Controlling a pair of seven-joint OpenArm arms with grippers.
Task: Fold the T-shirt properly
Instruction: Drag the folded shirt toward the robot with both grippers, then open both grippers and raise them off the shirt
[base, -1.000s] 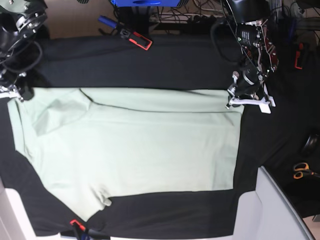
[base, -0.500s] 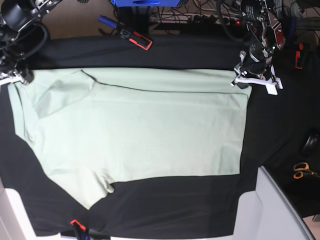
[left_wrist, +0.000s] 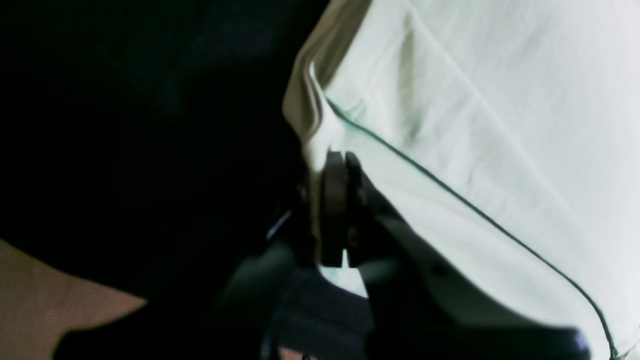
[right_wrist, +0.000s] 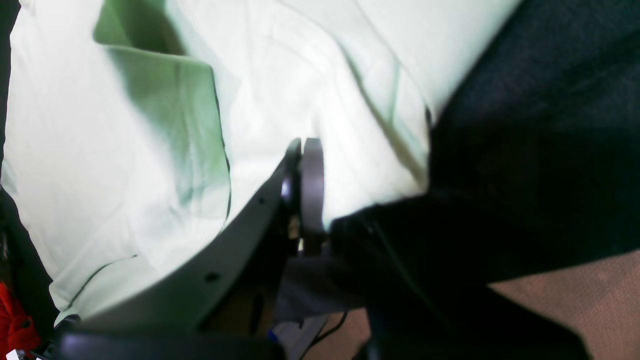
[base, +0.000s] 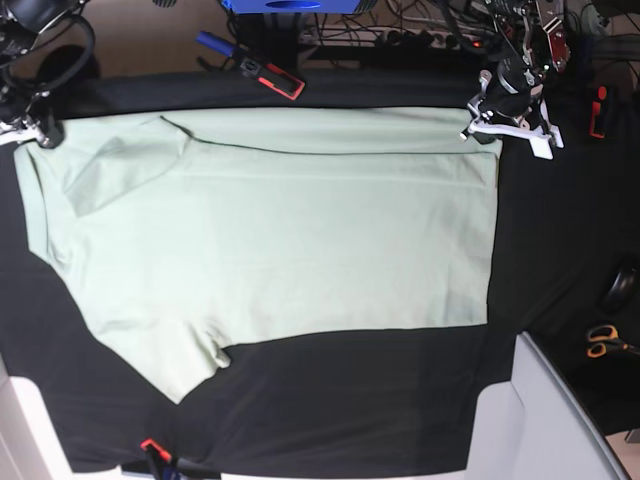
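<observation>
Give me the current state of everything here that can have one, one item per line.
T-shirt: partly folded over itself, far edge held up off the black tablecloth at both corners.
Left gripper: fingers shut on the shirt's far corner.
Right gripper: fingers shut on the other far corner.
Scissors: lying closed.

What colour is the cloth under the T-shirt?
Black. The tablecloth under the pale mint-green T-shirt shows best in the base view.

Base overhead; wrist views close, sharing T-shirt (base: 270, 240).
</observation>
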